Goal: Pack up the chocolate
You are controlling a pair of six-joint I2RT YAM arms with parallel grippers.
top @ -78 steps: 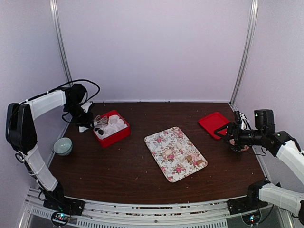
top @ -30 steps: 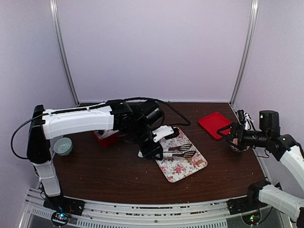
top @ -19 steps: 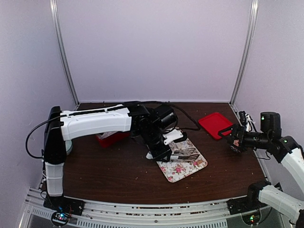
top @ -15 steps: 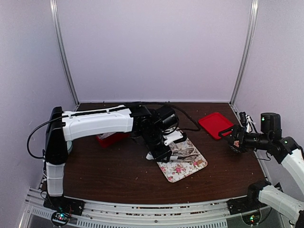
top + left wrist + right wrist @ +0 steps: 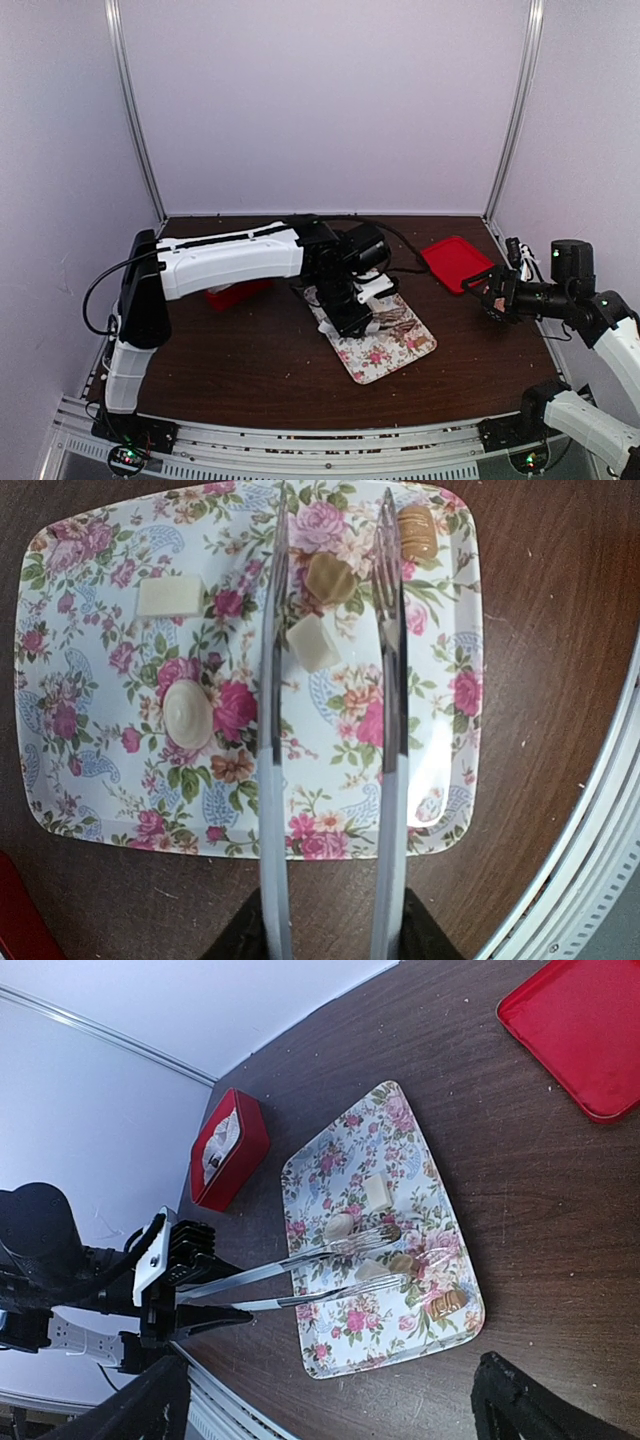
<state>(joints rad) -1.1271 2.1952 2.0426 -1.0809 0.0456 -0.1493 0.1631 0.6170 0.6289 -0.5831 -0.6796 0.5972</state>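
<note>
The left fingers point(image 5: 418, 938) clamp the tongs point(image 5: 272, 730), laid crosswise over the floral tray point(image 5: 80, 740), tips straddling a tan chocolate point(image 5: 330, 577) near the tray's far edge; the right fingers point(image 5: 520, 1400) gape empty, well off the tray.

Centre-left: left arm point(image 5: 230, 258) lies low across the worktop point(image 5: 250, 370) from its base to the tray point(image 5: 395, 352), overhanging the red box point(image 5: 235, 293) and barring that route. The tongs point(image 5: 388, 730) run across the tray, blades straddling two pieces of chocolate point(image 5: 330, 577); the tray's other half lies uncovered. Bare worktop shows between tray and red lid point(image 5: 455, 262). The right gripper point(image 5: 487, 293) hangs just beside the lid, well apart from the tray, fingers spread wide.
</note>
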